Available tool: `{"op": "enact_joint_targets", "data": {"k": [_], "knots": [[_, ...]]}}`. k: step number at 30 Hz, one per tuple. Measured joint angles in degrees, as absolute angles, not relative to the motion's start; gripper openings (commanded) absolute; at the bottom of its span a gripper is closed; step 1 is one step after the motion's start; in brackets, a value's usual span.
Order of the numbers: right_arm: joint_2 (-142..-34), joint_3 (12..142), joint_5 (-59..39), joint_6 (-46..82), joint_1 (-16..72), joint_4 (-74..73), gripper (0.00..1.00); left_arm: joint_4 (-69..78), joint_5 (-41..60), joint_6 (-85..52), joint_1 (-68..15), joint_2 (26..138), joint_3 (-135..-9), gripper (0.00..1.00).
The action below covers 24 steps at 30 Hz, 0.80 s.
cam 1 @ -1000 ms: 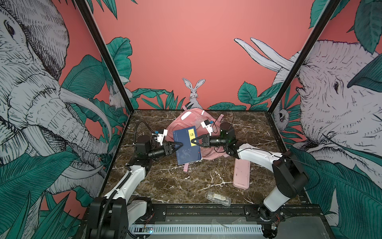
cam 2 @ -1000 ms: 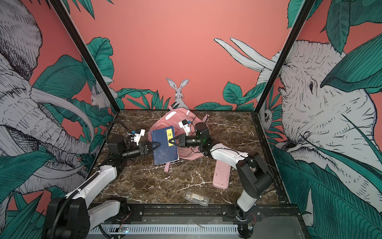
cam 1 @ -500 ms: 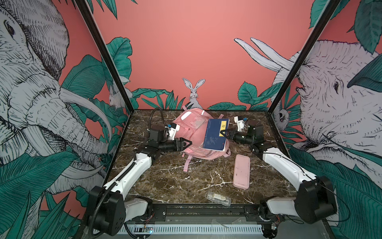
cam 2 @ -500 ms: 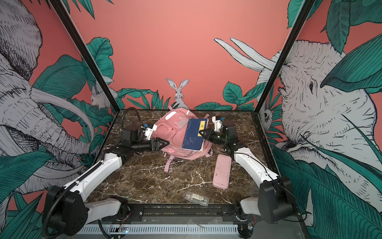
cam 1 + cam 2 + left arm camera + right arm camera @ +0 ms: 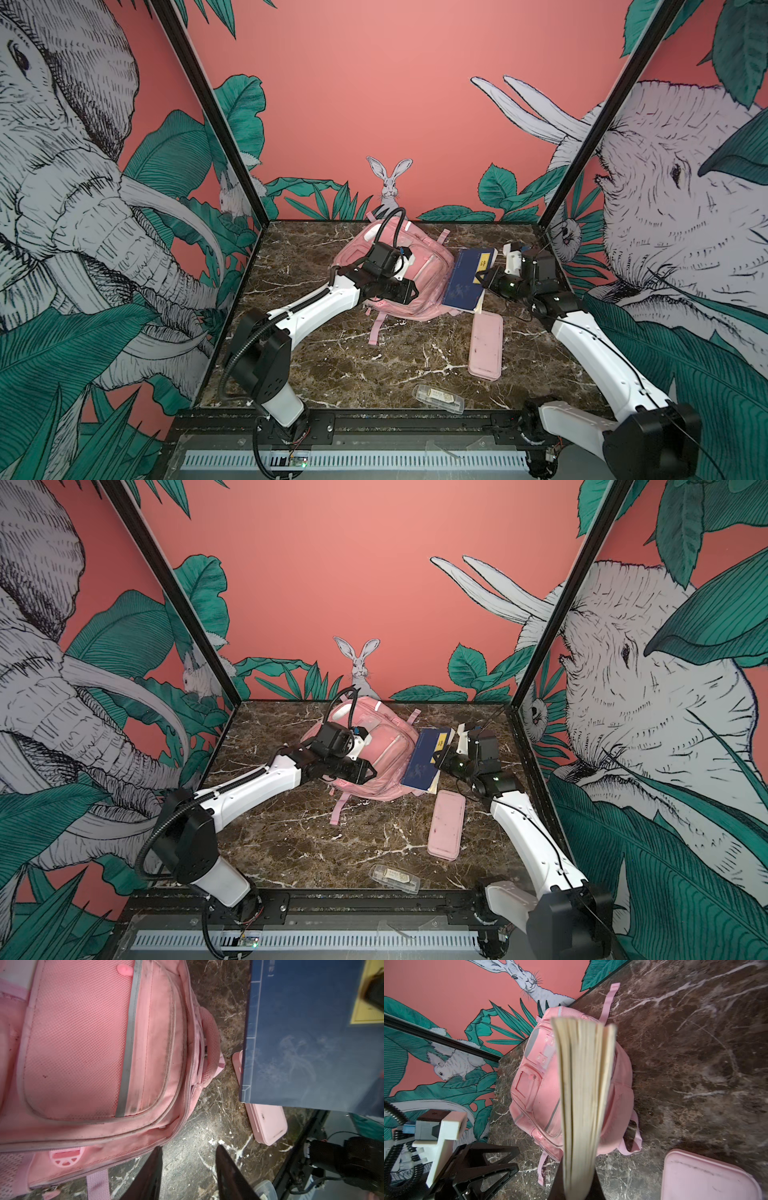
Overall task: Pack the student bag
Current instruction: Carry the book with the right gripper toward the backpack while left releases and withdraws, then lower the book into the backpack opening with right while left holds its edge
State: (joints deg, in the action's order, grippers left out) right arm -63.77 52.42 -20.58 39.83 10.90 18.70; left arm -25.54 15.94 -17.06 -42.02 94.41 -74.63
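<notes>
Dark marble tabletop [image 5: 332, 353] is carrying the whole setup.

Left gripper [image 5: 409, 291] [image 5: 370, 771] [image 5: 188, 1167]: jaws are standing partly apart, nothing between them but marble. Its two black fingers [image 5: 151, 1176] are hovering just off the near edge of the student bag [image 5: 432, 266] [image 5: 386, 746] [image 5: 83, 1053] [image 5: 533, 1088], which is lying flat with its pockets facing up, toward the back middle of the table.

Right gripper [image 5: 482, 278] [image 5: 436, 760] [image 5: 577, 1186]: jaws are clamping a blue book [image 5: 465, 282] [image 5: 422, 762] [image 5: 301, 1043] [image 5: 581, 1095] by one edge. The book is hanging tilted between this gripper and the bag's right side. I cannot tell whether its lower edge is touching the fabric.

Further out, a pink pencil case [image 5: 485, 345] [image 5: 446, 825] [image 5: 268, 1122] [image 5: 708, 1176] is lying flat just in front of the book. A clear plastic box [image 5: 438, 399] [image 5: 395, 878] is sitting near the front edge, well apart from the bag.
</notes>
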Motion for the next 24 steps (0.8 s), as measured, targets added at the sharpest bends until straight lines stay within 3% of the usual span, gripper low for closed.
{"op": "enact_joint_targets", "data": {"k": [14, 24], "knots": [[-61.8, 52.4, -13.8, 36.6, 9.3, 28.6, 0.00, -32.8, 6.5, -12.1, -48.3, 111.8, -90.9, 0.50], [-59.9, 52.4, -14.0, 35.6, 9.1, 29.2, 0.00, -34.1, 4.4, -10.9, -48.3, 119.6, -98.5, 0.47]]}}
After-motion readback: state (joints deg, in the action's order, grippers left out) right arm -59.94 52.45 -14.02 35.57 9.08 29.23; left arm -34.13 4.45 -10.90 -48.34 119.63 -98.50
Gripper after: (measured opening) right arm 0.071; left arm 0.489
